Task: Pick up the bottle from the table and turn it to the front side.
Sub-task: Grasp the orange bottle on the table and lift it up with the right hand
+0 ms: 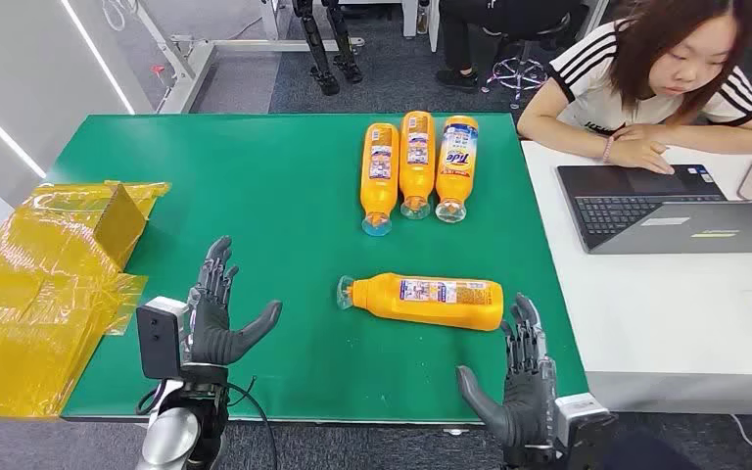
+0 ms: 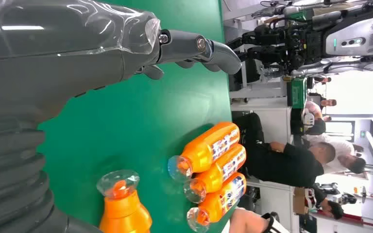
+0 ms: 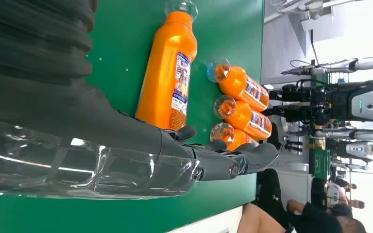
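Here the left hand (image 1: 217,311) hovers over the near-left part of the green table (image 1: 274,186), fingers spread apart and thumb out to the side, holding nothing; the right hand (image 1: 517,377) sits at the table's near edge, likewise spread wide and empty, its fingertips close to the base end of the bottle (image 1: 423,299) but not touching it; that bottle, orange with a clear cap, lies on its side between the two hands, cap toward the robot's left, a small printed label facing up; in the right wrist view the same bottle (image 3: 169,73) lies beside the outstretched hand (image 3: 243,158); farther back on the table three more orange bottles (image 1: 416,166) lie side by side, touching or nearly so, caps pointing toward the robot; the rightmost of them shows a large brand label; yellow plastic sheets (image 1: 44,284) and a box wrapped in them cover the table's left edge; at the adjoining white table (image 1: 666,304) a person (image 1: 661,69) sits at a laptop (image 1: 676,206).
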Robot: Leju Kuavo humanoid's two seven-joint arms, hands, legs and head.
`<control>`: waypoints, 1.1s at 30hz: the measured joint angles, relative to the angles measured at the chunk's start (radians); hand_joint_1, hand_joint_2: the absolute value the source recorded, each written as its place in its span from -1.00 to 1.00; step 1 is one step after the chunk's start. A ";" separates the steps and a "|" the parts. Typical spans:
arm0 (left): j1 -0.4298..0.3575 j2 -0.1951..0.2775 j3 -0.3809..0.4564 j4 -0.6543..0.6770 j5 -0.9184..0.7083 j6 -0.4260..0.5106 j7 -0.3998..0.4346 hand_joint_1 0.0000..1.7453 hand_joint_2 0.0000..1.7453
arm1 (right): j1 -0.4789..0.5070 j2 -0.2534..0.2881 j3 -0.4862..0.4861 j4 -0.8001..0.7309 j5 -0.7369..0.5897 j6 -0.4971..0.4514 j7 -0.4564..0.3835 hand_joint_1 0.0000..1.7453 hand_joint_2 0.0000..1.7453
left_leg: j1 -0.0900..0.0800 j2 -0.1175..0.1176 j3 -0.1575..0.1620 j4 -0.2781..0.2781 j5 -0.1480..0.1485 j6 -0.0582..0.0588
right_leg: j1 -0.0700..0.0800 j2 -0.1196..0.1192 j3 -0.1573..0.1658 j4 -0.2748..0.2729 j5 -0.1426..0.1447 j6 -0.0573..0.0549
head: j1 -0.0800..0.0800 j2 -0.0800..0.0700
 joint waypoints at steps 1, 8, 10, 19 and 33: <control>0.002 0.000 0.001 -0.002 0.000 0.000 0.000 -1.00 1.00 | -0.001 -0.002 0.001 0.002 -0.002 -0.002 -0.001 -1.00 1.00 | 0.000 0.000 0.000 0.000 0.000 0.000 | 0.000 0.000 0.000 0.000 0.000 0.000 | 0.000 0.000; 0.020 0.002 0.008 -0.010 0.002 0.000 -0.011 -1.00 1.00 | -0.003 -0.022 0.023 0.022 -0.029 -0.026 -0.019 -1.00 1.00 | 0.000 0.000 0.000 0.000 0.000 0.000 | 0.000 0.000 0.000 0.000 0.000 0.000 | 0.000 0.000; 0.020 0.003 0.009 -0.010 0.006 0.001 -0.016 -1.00 1.00 | -0.004 -0.028 0.029 0.026 -0.035 -0.032 -0.023 -1.00 1.00 | 0.000 0.000 0.000 0.000 0.000 0.000 | 0.000 0.000 0.000 0.000 0.000 0.000 | 0.000 0.000; 0.020 0.015 0.010 -0.010 0.021 0.003 -0.018 -1.00 1.00 | -0.018 -0.053 0.054 0.033 -0.051 -0.049 -0.028 -1.00 1.00 | 0.000 0.000 0.000 0.000 0.000 0.000 | 0.000 0.000 0.000 0.000 0.000 0.000 | 0.000 0.000; 0.020 0.026 0.010 -0.011 0.043 -0.001 -0.018 -1.00 1.00 | -0.026 -0.076 0.075 0.039 -0.075 -0.072 -0.029 -1.00 1.00 | 0.000 0.000 0.000 0.000 0.000 0.000 | 0.000 0.000 0.000 0.000 0.000 0.000 | 0.000 0.000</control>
